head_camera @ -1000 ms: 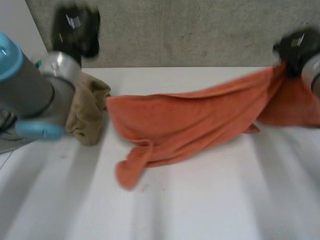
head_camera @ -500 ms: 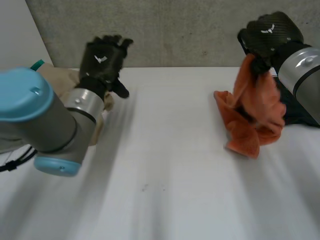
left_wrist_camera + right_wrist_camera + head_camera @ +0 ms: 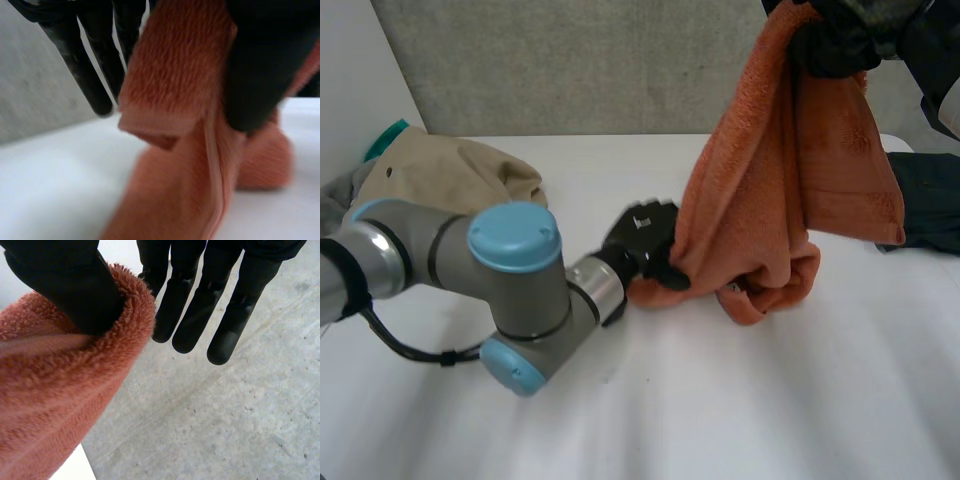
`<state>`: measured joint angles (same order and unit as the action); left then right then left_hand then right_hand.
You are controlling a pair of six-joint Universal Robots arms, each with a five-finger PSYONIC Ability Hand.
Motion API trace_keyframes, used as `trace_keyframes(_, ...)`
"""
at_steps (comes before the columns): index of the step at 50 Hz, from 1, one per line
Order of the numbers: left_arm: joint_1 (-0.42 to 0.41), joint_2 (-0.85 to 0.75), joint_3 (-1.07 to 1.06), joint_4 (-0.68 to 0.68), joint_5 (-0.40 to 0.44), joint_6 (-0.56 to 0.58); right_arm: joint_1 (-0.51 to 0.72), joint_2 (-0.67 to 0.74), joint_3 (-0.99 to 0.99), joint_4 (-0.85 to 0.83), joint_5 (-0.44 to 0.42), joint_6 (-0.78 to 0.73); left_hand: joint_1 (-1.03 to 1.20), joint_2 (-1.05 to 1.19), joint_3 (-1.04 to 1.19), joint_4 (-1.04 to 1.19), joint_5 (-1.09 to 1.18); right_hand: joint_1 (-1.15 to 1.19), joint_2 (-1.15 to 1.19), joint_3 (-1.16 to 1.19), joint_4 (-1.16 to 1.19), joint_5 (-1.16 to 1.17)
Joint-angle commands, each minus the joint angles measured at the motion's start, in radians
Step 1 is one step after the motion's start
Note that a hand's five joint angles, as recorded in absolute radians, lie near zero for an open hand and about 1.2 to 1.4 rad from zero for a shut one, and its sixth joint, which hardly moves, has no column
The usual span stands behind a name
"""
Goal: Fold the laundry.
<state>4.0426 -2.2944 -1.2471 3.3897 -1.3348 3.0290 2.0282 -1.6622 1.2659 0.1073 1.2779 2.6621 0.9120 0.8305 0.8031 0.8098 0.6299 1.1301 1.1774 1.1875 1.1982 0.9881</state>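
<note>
the orange towel [image 3: 790, 190] hangs in a long drape above the right half of the white table [image 3: 720, 400], and its lower end rests bunched on the tabletop. the right hand [image 3: 840, 40] holds its top end high in front of the grey wall; in the right wrist view the thumb [image 3: 60, 280] presses into the pile while the fingers [image 3: 240, 300] reach out straight beside it. the left hand [image 3: 642, 240] is low, at the towel's bottom edge, still open, with a hemmed corner between its thumb [image 3: 265, 65] and fingers [image 3: 85, 65]. a beige garment [image 3: 440, 175] lies heaped at the table's far left, a dark garment [image 3: 930, 200] at the right edge.
</note>
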Motion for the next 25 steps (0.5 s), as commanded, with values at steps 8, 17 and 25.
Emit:
trace_keyframes(8,0.174,0.321,-0.165,-0.085,-0.215,0.111,-0.146,0.116,0.004,0.074,0.08,-0.079,0.484,0.566,0.593,0.587,0.592,0.266,0.219,0.209,0.198,0.234)
trace_keyframes(17,0.202,0.573,-0.379,-0.127,-0.104,0.274,-0.195,0.188,0.072,0.177,0.084,-0.162,0.484,0.566,0.593,0.587,0.592,0.266,0.219,0.209,0.198,0.234)
trace_keyframes(25,0.211,0.443,-0.423,-0.105,-0.09,0.286,-0.184,0.36,0.158,0.149,0.083,-0.136,0.484,0.566,0.593,0.587,0.592,0.266,0.219,0.209,0.198,0.234)
